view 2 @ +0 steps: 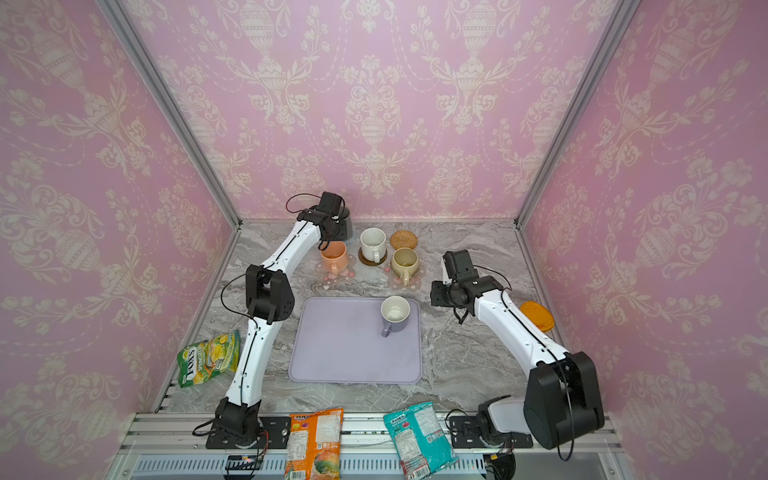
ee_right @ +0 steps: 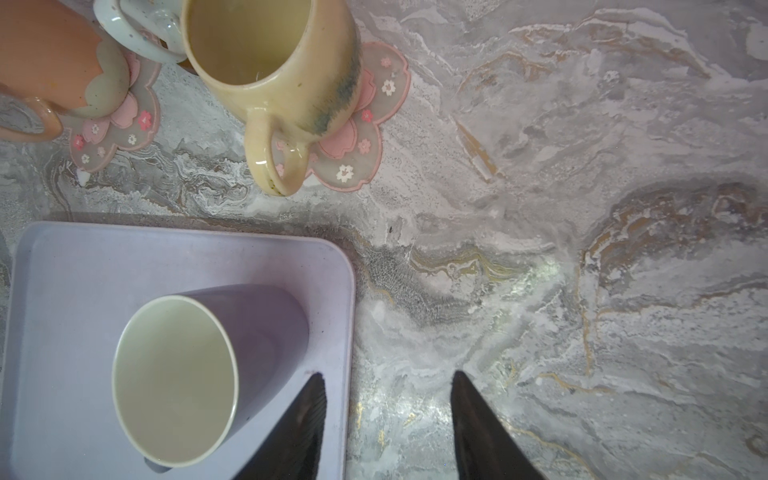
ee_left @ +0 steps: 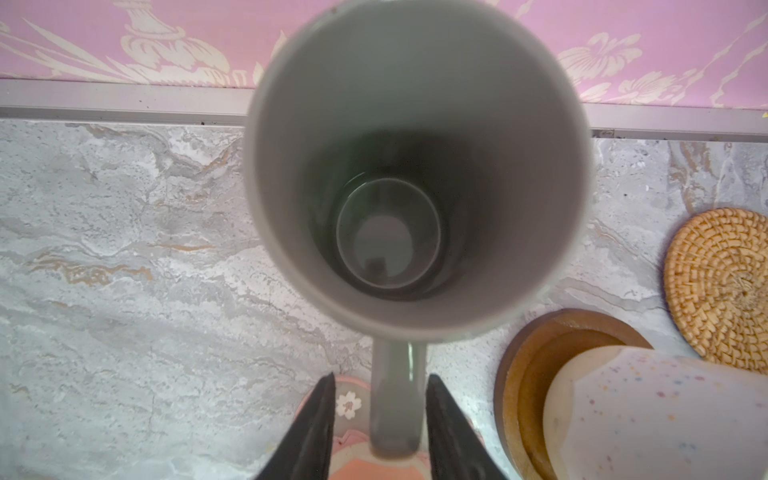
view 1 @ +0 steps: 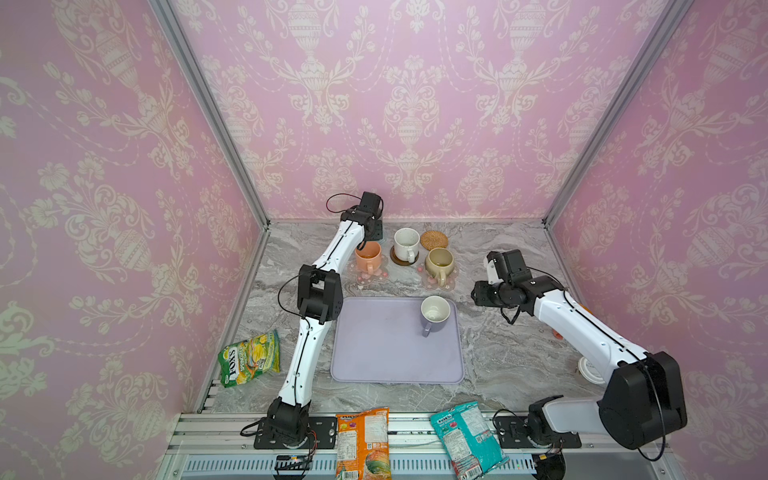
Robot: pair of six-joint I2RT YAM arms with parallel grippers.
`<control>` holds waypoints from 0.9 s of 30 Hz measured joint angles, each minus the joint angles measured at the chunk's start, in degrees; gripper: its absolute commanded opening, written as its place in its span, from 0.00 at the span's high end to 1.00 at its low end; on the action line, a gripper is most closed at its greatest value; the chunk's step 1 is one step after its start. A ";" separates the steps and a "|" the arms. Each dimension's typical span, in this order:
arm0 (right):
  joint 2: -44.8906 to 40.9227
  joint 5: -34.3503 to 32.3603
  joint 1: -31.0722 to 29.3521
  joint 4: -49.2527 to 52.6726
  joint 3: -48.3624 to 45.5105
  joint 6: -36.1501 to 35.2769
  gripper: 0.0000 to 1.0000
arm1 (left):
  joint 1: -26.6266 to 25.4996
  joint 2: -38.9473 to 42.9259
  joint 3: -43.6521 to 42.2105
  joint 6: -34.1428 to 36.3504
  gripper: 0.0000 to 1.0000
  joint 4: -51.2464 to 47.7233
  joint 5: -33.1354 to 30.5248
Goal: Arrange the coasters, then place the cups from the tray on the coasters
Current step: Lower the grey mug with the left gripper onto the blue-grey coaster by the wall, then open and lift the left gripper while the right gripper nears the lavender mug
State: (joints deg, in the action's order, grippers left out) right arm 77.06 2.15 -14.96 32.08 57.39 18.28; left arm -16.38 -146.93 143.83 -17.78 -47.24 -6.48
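The left end effector point(ee_left: 380, 376) reached to the back left of the marble surface point(view 1: 498, 357). There, its two dark fingers point(ee_left: 316, 424) stood slightly spread on either side of the handle point(ee_left: 397, 395) of the dark grey cup point(ee_left: 415, 166). They were not pinching it, and a gap showed on one side. That cup stood upright close to the back wall, and in a top view it was partly hidden behind the arm point(view 2: 347, 228). What lay under it could not be told.

Near it, the peach-orange cup point(view 1: 368, 255) sat on a pink flower coaster point(view 1: 365, 283). The white speckled cup point(view 1: 406, 243) sat on the dark brown wooden coaster point(view 1: 395, 258). The beige-yellow cup point(view 1: 439, 262) sat on the second flower coaster point(ee_right: 365, 137). The tan rattan coaster point(view 1: 434, 240) lay flat on its own just behind the beige-yellow cup, beside the white one.

The lavender cup point(view 1: 435, 313) stood upright in the far right corner of the lavender tray point(view 1: 382, 353), its handle turned toward the near edge.

The right end effector point(ee_right: 386, 374) hung with its fingers point(ee_right: 469, 415) partly open. It sat above the surface just off the tray's far right corner, near the lavender cup but apart from it.
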 measured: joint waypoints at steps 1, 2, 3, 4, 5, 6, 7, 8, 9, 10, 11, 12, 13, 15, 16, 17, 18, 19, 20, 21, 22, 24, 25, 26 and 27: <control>-0.42 0.00 0.00 0.09 0.00 0.02 0.50 | 0.00 0.39 0.00 -0.02 0.59 -0.48 0.22; -0.81 0.02 0.00 0.15 0.00 0.09 0.50 | 0.00 0.81 0.00 -0.11 0.58 -0.90 0.52; -1.25 0.00 0.00 0.15 0.00 0.24 0.50 | 0.00 1.40 0.00 -0.13 0.57 -1.33 1.05; -1.66 0.00 0.00 0.15 0.00 0.42 0.50 | 0.00 2.10 0.00 -0.17 0.57 -1.81 1.62; -2.05 0.02 0.00 0.15 0.00 0.57 0.50 | -0.04 2.80 0.00 -0.20 0.56 -2.16 1.90; -2.36 0.04 0.00 0.15 0.00 0.81 0.50 | -0.11 3.85 0.00 -0.17 0.56 -2.58 2.29; -2.60 0.04 0.00 0.15 0.00 1.07 0.50 | -0.22 5.01 -0.02 -0.17 0.56 -3.08 2.49; -2.75 0.04 0.00 0.20 -0.02 1.29 0.50 | -0.33 6.10 -0.13 -0.15 0.55 -3.41 2.67; -2.89 0.04 -0.02 0.31 -0.02 1.44 0.50 | -0.55 7.72 -0.61 -0.15 0.55 -3.69 2.73; -3.06 0.04 -0.07 0.37 -0.02 1.53 0.50 | -0.76 9.35 -1.18 -0.15 0.55 -4.15 2.73; -3.21 0.02 -0.20 0.48 -0.02 1.75 0.50 | -1.01 11.02 -1.88 -0.15 0.55 -4.52 2.69; -3.43 0.00 -0.44 0.70 -0.02 1.99 0.50 | -1.14 12.94 -2.97 -0.15 0.55 -4.83 2.64; -3.74 -0.07 -0.72 0.98 -0.02 2.40 0.50 | -1.38 15.06 -4.46 -0.15 0.55 -5.03 2.47; -4.50 -0.46 -1.90 1.64 -0.02 2.82 0.51 | -1.75 19.23 -8.17 -0.15 0.55 -5.16 1.73; -5.05 -0.63 -2.75 2.01 -0.02 2.97 0.50 | -1.86 21.46 -10.64 -0.15 0.55 -5.11 1.44; -5.49 -0.81 -3.50 2.27 -0.02 3.04 0.51 | -1.92 23.39 -13.03 -0.15 0.55 -4.79 1.20; -6.12 -1.14 -4.59 2.67 -0.02 3.21 0.51 | -1.92 26.03 -16.65 -0.15 0.55 -4.37 1.07; -6.69 -1.62 -5.70 3.04 -0.02 3.45 0.51 | -1.92 28.72 -20.61 -0.15 0.55 -3.61 0.90; -7.10 -2.03 -6.58 3.41 -0.02 3.69 0.51 | -1.90 31.10 -24.33 -0.17 0.55 -2.82 0.68; -7.56 -2.60 -7.80 3.74 -0.02 4.11 0.51 | -1.90 33.97 -28.98 -0.22 0.55 -1.53 0.48; -7.93 -3.23 -9.09 4.09 0.00 4.39 0.51 | -1.90 36.89 -33.64 -0.33 0.55 -0.37 0.24; -8.50 -4.17 -11.10 4.74 0.00 4.94 0.51 | -1.90 42.21 -42.03 -0.46 0.54 2.05 -0.11; -8.87 -4.72 -12.26 5.07 0.00 5.53 0.51 | -1.90 45.03 -46.16 -0.74 0.54 3.32 -0.20; -9.22 -5.09 -13.07 5.29 0.00 5.88 0.51 | -1.90 47.60 -49.66 -0.92 0.54 4.24 -0.35; -9.81 -5.60 -14.12 5.55 0.00 6.36 0.51 | -1.90 50.25 -52.87 -1.18 0.54 4.92 -0.39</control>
State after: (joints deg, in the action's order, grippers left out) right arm 67.24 -3.44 -29.08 37.63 57.39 24.64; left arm -18.28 -96.68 90.96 -18.96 -42.33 -6.87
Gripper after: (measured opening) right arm 0.493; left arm 0.460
